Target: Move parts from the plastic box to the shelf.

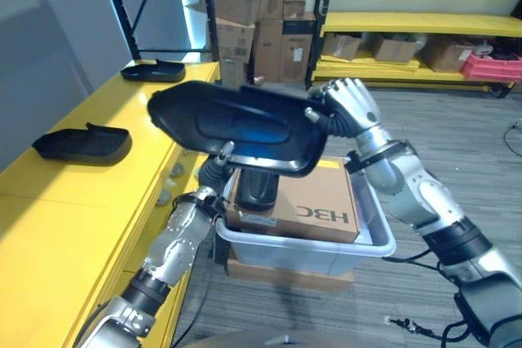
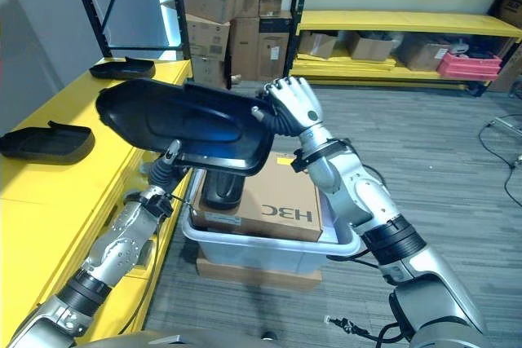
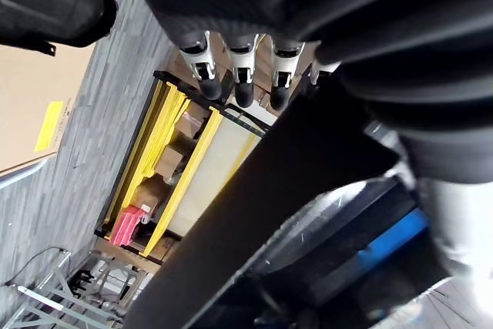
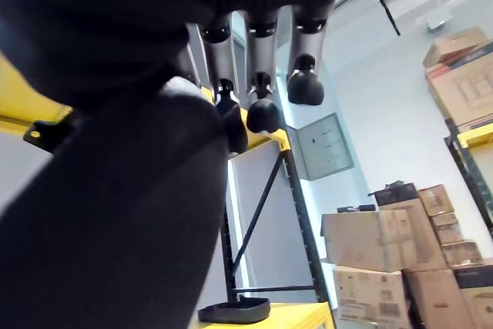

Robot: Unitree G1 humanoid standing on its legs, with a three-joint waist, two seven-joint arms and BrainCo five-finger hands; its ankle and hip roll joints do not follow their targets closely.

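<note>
you have the big black part [image 1: 232, 126] lifted clear above the plastic box [image 1: 377, 238], carried between both hands. your right hand [image 1: 349, 103] curls over the part's end on the far side of the box; your left hand [image 1: 214, 170] is open against its underside at the box's shelf-side edge. beside the box, the yellow shelf [image 1: 81, 201] carries two smaller black parts [image 1: 84, 143]. a cardboard carton [image 1: 314, 205] sits in the box.
</note>
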